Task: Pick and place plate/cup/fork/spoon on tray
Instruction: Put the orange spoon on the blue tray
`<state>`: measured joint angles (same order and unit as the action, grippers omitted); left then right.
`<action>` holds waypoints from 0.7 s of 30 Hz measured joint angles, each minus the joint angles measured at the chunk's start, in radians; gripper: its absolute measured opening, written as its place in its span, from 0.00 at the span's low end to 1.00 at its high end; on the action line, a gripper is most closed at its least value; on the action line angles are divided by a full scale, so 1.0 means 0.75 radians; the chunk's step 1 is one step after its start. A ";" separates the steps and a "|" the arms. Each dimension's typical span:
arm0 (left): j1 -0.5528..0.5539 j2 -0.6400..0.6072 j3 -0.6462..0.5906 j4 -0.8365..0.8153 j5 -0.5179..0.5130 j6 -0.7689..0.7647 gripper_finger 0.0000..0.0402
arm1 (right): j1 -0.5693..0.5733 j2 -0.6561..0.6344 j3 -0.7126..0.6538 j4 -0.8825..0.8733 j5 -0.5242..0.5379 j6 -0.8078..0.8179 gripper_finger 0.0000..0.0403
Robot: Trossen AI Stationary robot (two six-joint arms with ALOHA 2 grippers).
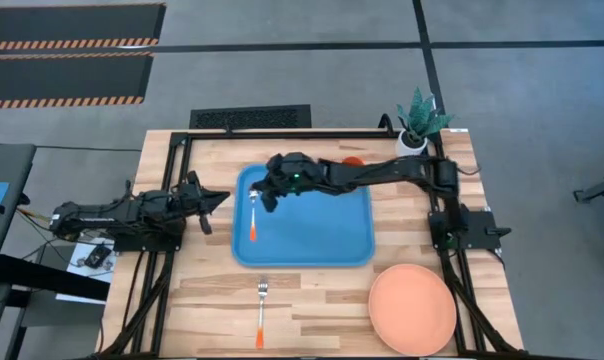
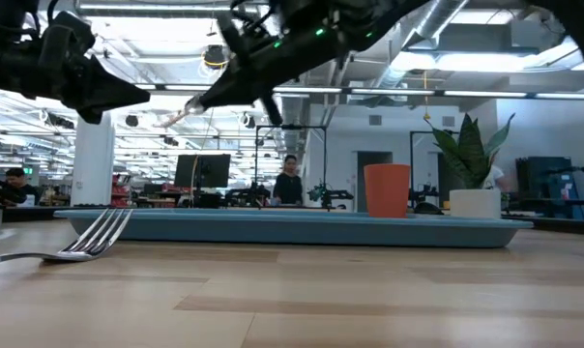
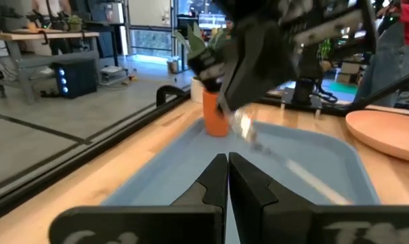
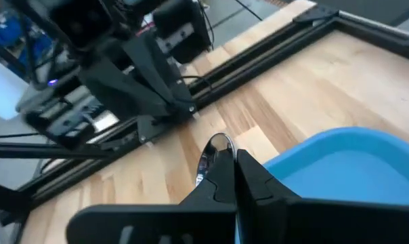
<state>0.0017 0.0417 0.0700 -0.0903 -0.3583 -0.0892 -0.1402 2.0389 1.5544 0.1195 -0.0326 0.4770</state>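
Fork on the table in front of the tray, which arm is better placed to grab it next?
Probably left: the left gripper is shut and empty beside the tray, while the right gripper holds the spoon. The fork lies nearer the left side.

Even, bright overhead light; ceiling strip lights point(image 2: 485, 94) glare in the low view, leaving the arms as dark silhouettes. Shadows on the tabletop point(image 1: 312, 300) are soft. The fork point(image 2: 84, 240) sits sharp close up. Both wrist views show motion blur.
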 joint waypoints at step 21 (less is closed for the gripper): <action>0.000 -0.013 0.000 -0.020 -0.010 -0.014 0.00 | -0.080 0.455 0.375 -0.068 -0.064 -0.051 0.01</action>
<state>0.0017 0.0322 0.0700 -0.1051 -0.3656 -0.0997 -0.2003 2.3802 1.8355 0.0682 -0.0807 0.4388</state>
